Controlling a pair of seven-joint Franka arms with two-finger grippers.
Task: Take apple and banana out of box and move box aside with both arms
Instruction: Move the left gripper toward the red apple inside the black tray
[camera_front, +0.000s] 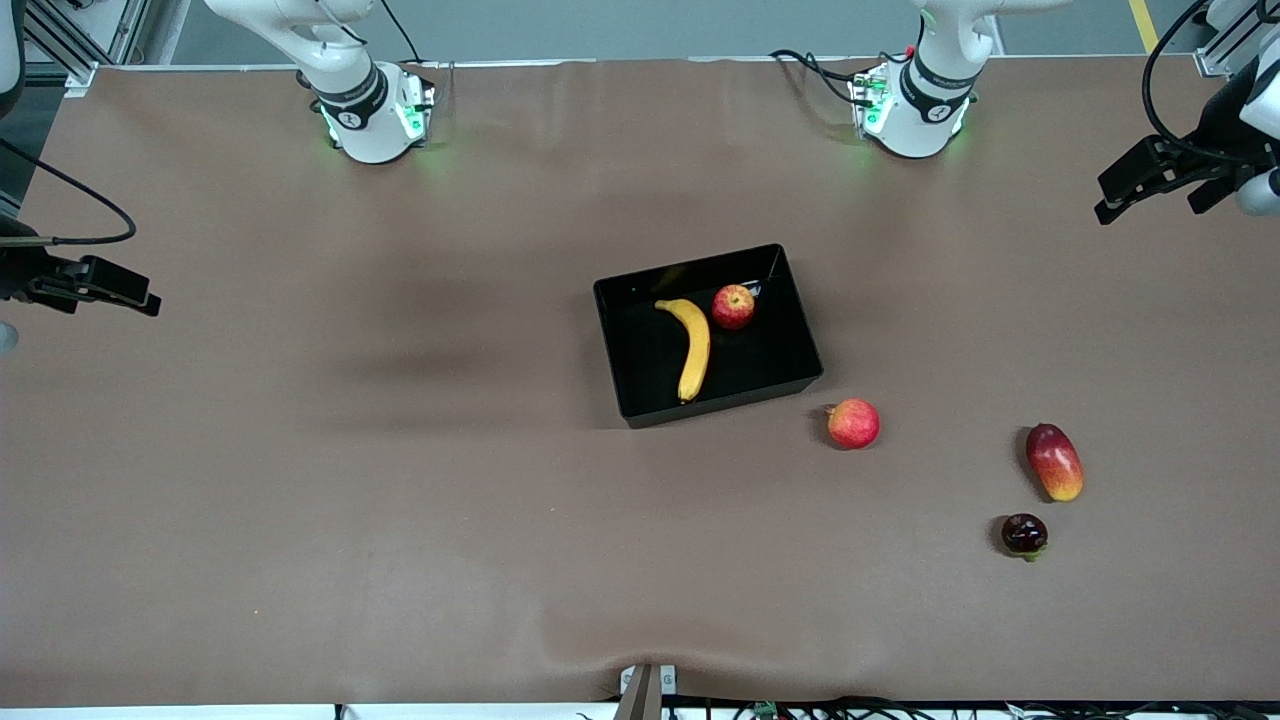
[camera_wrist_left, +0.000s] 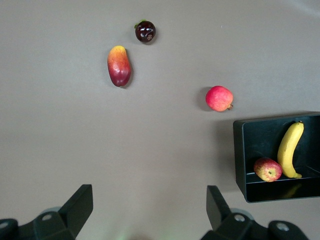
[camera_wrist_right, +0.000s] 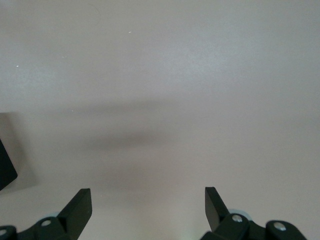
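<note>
The black box (camera_front: 612, 345) sits in the middle of the table. In it lie the yellow banana (camera_front: 692, 348) and the small red apple (camera_front: 733, 306) with a yellowish patch, side by side. The left wrist view shows the same box (camera_wrist_left: 239, 160), banana (camera_wrist_left: 290, 150) and apple (camera_wrist_left: 267, 170). My left gripper (camera_front: 1150, 200) hangs open and empty over the left arm's end of the table; its own view (camera_wrist_left: 149, 200) shows bare cloth between the fingers. My right gripper (camera_front: 140, 298) hangs open and empty over the right arm's end (camera_wrist_right: 148, 200). A corner of the box (camera_wrist_right: 6, 165) shows at the edge of the right wrist view.
A pinkish-red pomegranate (camera_front: 853, 423) lies just outside the box, nearer the front camera. A red-and-yellow mango (camera_front: 1054, 461) and a small dark fruit (camera_front: 1024, 534) lie toward the left arm's end. Both arm bases (camera_front: 372, 120) (camera_front: 915, 110) stand along the table's edge.
</note>
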